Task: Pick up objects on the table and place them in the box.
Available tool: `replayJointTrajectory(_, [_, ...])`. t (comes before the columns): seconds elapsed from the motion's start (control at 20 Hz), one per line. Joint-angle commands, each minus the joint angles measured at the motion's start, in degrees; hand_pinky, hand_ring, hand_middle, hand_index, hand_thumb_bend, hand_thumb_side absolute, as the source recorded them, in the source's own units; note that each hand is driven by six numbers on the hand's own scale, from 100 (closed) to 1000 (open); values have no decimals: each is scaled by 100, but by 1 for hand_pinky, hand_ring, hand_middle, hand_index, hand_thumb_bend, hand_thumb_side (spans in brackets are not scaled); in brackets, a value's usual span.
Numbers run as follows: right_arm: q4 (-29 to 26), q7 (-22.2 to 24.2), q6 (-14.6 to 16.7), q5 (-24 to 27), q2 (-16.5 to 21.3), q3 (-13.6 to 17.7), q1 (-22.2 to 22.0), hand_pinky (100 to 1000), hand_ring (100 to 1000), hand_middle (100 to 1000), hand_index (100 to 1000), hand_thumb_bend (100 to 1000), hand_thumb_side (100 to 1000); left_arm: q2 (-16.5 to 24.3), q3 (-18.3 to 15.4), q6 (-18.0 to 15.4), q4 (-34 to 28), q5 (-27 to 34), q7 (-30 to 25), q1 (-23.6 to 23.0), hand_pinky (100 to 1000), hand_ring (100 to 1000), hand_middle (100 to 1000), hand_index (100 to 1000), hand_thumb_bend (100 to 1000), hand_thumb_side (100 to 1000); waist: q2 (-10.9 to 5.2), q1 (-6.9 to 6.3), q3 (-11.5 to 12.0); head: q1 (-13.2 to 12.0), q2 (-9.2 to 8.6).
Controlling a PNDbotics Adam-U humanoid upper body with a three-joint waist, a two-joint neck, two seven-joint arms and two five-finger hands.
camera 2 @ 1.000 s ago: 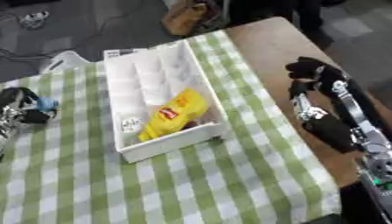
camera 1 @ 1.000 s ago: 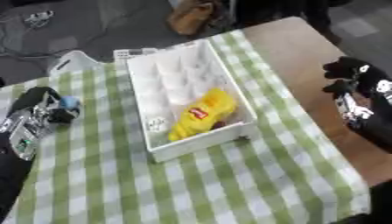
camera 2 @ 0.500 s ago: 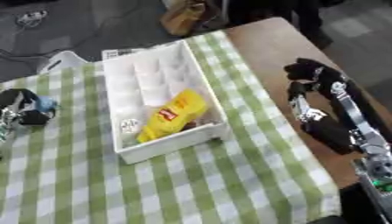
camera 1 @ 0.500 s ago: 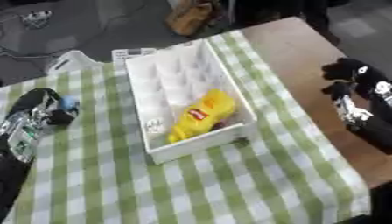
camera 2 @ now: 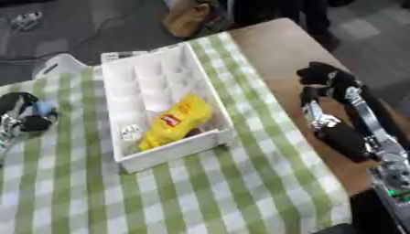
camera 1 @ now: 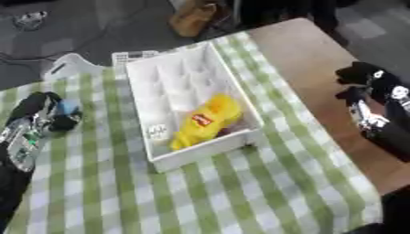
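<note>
A white box with several compartments stands in the middle of the green-and-white checked cloth. A yellow bottle with a red label lies in its near end, and a small white printed item lies to the left of the bottle. My left hand hovers over the cloth's left edge, fingers curled round a small blue thing, well left of the box. My right hand rests over the bare brown table to the right of the box, fingers relaxed and holding nothing.
The cloth covers the left and middle of the table; a strip of bare brown tabletop runs along the right. Beyond the far edge a white object sits at the cloth's corner. A brown bag and cables lie on the floor.
Hardly anything differs. My left hand keeps the blue thing at about the same spot, and the right hand has stayed put.
</note>
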State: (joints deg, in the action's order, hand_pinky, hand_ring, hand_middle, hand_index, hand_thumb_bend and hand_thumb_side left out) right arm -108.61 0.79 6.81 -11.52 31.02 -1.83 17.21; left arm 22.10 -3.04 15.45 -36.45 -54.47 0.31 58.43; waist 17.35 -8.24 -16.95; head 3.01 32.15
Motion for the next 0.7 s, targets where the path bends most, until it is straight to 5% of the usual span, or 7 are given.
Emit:
replayJointTrajectory(0.05, [-140,5,12,-25,87,22,74,712,826,788,935,100,594,90,14,-10,-63,2,-15,118,732,751,613,714,437,253,14,-43,-23,9,-52])
replayJointTrajectory(0.15, [-139,3,11,-25,88,25,75,711,827,788,935,100,594,100,9,34,-65,-6,-10,123,717,716,526,627,282,109,12,-46,-30,14,-44])
replayJointTrajectory(0.7, [-127,-8,5,-1,92,37,42,711,827,788,935,100,591,173,13,136,-293,-68,-98,168,702,680,447,539,161,100,-100,-10,-17,24,-14])
